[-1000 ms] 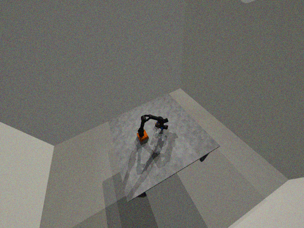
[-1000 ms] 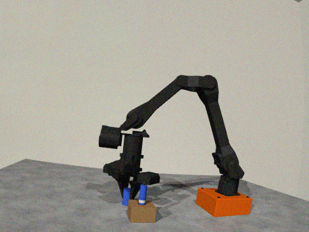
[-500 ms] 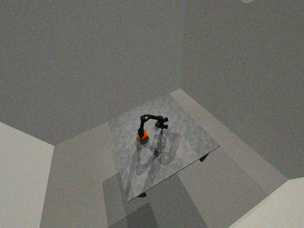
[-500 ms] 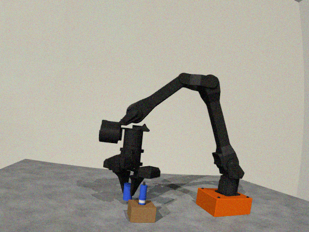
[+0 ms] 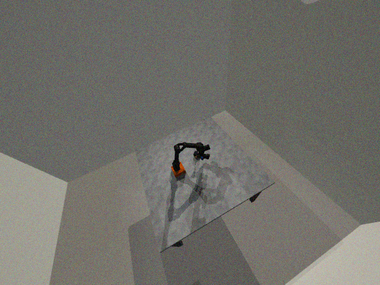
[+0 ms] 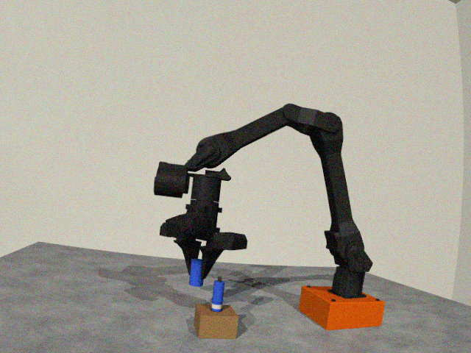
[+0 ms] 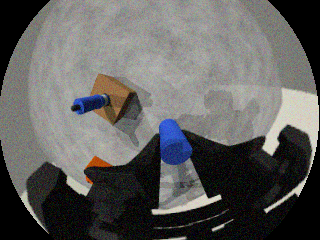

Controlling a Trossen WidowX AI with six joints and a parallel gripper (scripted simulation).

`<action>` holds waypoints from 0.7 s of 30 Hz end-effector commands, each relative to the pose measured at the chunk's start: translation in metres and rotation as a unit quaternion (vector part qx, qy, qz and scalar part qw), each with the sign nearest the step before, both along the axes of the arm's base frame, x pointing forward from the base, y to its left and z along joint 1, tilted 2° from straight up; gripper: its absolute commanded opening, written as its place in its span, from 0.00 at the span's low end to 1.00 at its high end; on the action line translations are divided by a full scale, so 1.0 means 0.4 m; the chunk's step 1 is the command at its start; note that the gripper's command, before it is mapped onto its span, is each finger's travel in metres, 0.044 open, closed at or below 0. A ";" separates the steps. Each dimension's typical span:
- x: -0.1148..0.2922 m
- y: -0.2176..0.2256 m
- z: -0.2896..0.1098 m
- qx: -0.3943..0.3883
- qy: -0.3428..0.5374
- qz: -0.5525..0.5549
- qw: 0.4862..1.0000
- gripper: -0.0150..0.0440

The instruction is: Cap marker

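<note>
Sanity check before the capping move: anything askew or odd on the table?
Nothing stands out. The marker stands upright in the holder block, uncapped. The gripper holds the cap upright, lifted off the table, to one side of the marker.

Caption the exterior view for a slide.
Gripper holds the blue cap off the table, up and left of the marker upright in its block.

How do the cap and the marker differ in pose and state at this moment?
The cap hangs off the table, clamped in the gripper; the marker stands in the brown holder block, untouched. The cap is plain blue; the marker has a white band and a dark tip. Both are blue and upright.
</note>
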State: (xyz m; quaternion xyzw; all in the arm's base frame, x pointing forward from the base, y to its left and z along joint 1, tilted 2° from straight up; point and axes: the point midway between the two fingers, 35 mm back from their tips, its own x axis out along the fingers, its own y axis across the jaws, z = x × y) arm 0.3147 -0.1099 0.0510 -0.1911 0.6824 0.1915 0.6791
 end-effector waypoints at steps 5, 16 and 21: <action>0.011 0.068 0.043 0.003 -0.003 0.002 1.000 0.25; 0.012 0.167 0.099 0.004 -0.003 0.001 1.000 0.25; 0.007 0.212 0.124 0.005 -0.003 0.001 1.000 0.25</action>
